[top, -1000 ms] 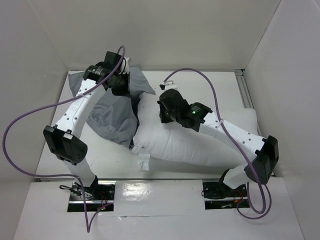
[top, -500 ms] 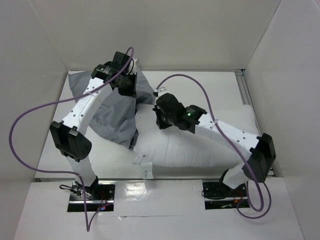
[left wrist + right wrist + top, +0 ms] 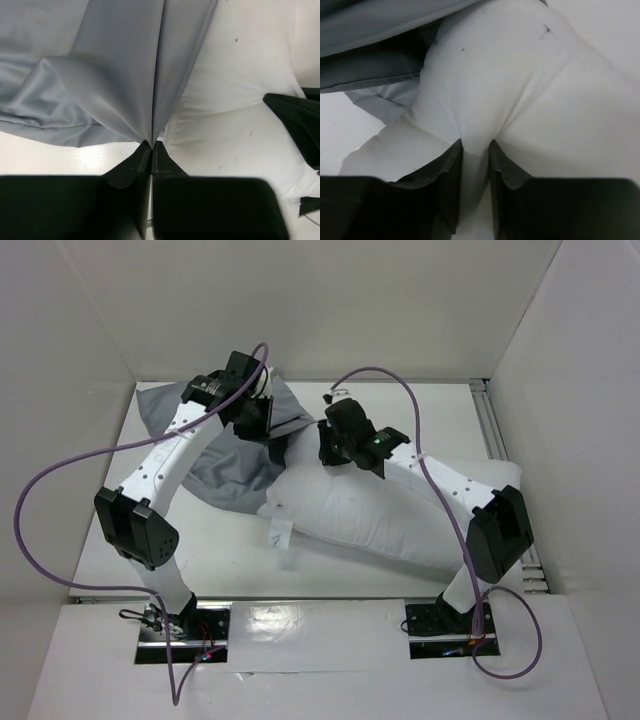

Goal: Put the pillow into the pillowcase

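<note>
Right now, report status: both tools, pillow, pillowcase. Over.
Left tool shut on pillowcase edge. Right tool pinching a fold of the pillow. Pillow end just under the pillowcase mouth, most of it outside. No obstruction seen.

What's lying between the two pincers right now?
In the top view, two things lie there: the edge of the pillowcase, which the left pincer pinches, then the end of the pillow, pinched by the right pincer.

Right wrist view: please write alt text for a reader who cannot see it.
The right tool pinches a fold of the white pillow between its two black fingers. The grey pillowcase fills the upper left corner.
</note>
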You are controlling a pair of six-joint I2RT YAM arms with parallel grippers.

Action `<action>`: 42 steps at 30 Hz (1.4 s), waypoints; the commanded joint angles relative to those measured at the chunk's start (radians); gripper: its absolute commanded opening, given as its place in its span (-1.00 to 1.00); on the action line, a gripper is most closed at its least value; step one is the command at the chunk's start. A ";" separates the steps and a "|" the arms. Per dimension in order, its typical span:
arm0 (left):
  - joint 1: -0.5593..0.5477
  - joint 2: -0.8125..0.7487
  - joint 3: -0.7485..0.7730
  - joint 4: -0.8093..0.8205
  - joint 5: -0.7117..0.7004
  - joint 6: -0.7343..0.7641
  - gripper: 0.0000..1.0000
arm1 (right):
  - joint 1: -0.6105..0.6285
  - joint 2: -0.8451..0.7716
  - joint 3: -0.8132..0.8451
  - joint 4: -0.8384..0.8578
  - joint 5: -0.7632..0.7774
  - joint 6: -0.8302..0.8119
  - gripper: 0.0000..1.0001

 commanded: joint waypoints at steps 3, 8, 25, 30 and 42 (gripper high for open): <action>0.022 0.124 0.096 0.013 0.059 -0.009 0.47 | -0.013 -0.075 -0.087 0.083 -0.040 0.026 -0.11; 0.042 0.138 0.091 0.000 0.027 -0.073 0.83 | -0.013 -0.057 -0.087 0.069 -0.049 0.035 0.48; 0.112 -0.149 -0.518 0.339 0.185 -0.236 0.63 | 0.176 -0.131 0.040 -0.159 0.197 -0.037 1.00; 0.171 -0.138 -0.563 0.401 0.194 -0.272 0.47 | 0.326 -0.008 0.063 -0.181 0.244 -0.028 1.00; 0.172 0.066 -0.508 0.533 0.238 -0.272 0.30 | 0.272 0.019 -0.045 -0.048 0.224 -0.003 -1.00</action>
